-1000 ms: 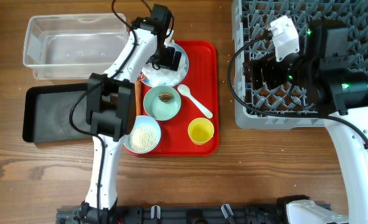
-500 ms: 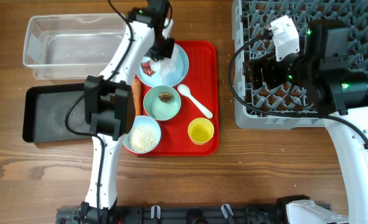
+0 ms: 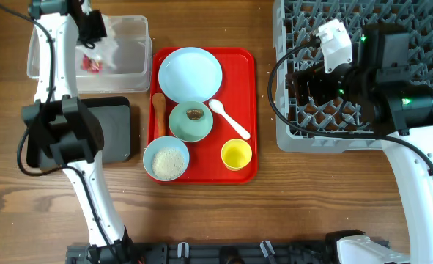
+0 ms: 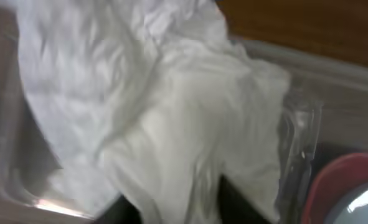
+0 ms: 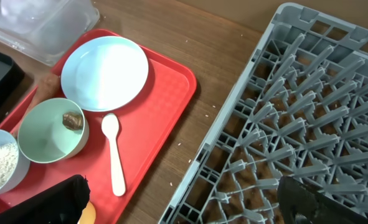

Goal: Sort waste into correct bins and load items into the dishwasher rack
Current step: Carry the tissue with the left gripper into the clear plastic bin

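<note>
White napkin (image 4: 171,124) fills the left wrist view, over the clear tub (image 3: 132,55) at top-left of the table (image 3: 311,205). Left tool (image 3: 93,28) sits above the tub; fingers hidden by paper, so can't tell if it's gripping or not. Red wrapper (image 3: 93,64) is with the napkin, above the tub. Black tray (image 3: 117,132) is just beside the tub.

On the red tray (image 3: 249,95):
- plate (image 3: 190,73), bare
- teal bowl (image 3: 183,128) w/ brown scrap (image 3: 195,114)
- blue bowl (image 3: 150,147) w/ rice (image 3: 167,161)
- yellow cup (image 3: 236,155)
- spoon (image 3: 228,119)
- carrot (image 3: 159,114) along its left edge

Right tool (image 5: 180,190) hovers over the grey rack (image 3: 421,29), jaws wide apart, nothing between.
</note>
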Available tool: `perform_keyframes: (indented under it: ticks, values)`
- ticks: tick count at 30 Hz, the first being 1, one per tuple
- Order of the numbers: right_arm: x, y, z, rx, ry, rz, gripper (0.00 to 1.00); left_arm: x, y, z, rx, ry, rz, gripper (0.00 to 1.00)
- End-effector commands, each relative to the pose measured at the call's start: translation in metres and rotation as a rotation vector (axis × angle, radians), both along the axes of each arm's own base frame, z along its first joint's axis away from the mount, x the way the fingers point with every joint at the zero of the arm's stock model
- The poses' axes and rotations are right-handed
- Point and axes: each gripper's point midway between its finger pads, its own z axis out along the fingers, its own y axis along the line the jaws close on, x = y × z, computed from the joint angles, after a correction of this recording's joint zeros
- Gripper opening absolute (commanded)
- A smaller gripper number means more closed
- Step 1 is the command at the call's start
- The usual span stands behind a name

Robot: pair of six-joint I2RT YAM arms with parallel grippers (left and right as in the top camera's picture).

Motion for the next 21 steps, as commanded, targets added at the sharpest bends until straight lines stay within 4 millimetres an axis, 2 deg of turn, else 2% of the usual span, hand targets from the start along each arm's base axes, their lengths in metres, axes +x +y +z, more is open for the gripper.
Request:
perform_keyframes:
  ticks: [1, 4, 6, 9, 12, 13, 15, 16, 18, 21]
  values:
    - [-0.001, 0.003, 0.006, 0.024, 0.001, 0.003, 1.0, -0.006, -0.016, -0.008, -0.049, 0.038, -0.031, 1.0]
    - [-0.001, 0.003, 0.005, 0.024, 0.004, 0.004, 1.0, -0.012, -0.017, -0.008, -0.053, 0.06, -0.031, 1.0]
    - [-0.001, 0.003, 0.005, 0.023, 0.003, 0.003, 1.0, -0.019, -0.017, 0.002, -0.053, 0.065, -0.03, 1.0]
    - [-0.001, 0.003, 0.006, 0.023, 0.0, 0.005, 1.0, -0.022, -0.019, 0.031, -0.048, 0.021, -0.032, 1.0]
    - [0.0, 0.003, 0.006, 0.023, -0.003, 0.005, 1.0, -0.031, -0.03, 0.076, -0.038, -0.05, -0.052, 1.0]
    - [0.0, 0.003, 0.006, 0.023, -0.003, 0.005, 1.0, -0.037, -0.037, 0.089, -0.037, -0.06, -0.065, 1.0]
    - [0.0, 0.003, 0.006, 0.028, 0.001, -0.001, 1.0, -0.069, -0.065, 0.114, -0.05, -0.019, -0.114, 1.0]
    - [0.0, 0.003, 0.006, 0.036, 0.004, -0.009, 1.0, -0.083, -0.078, 0.12, -0.053, 0.009, -0.138, 1.0]
    - [0.001, 0.003, 0.007, 0.04, 0.003, -0.014, 1.0, -0.108, -0.111, 0.121, -0.099, 0.086, -0.102, 1.0]
    - [0.001, 0.003, 0.007, 0.04, -0.001, -0.013, 1.0, -0.129, -0.146, 0.114, -0.109, 0.167, -0.132, 1.0]
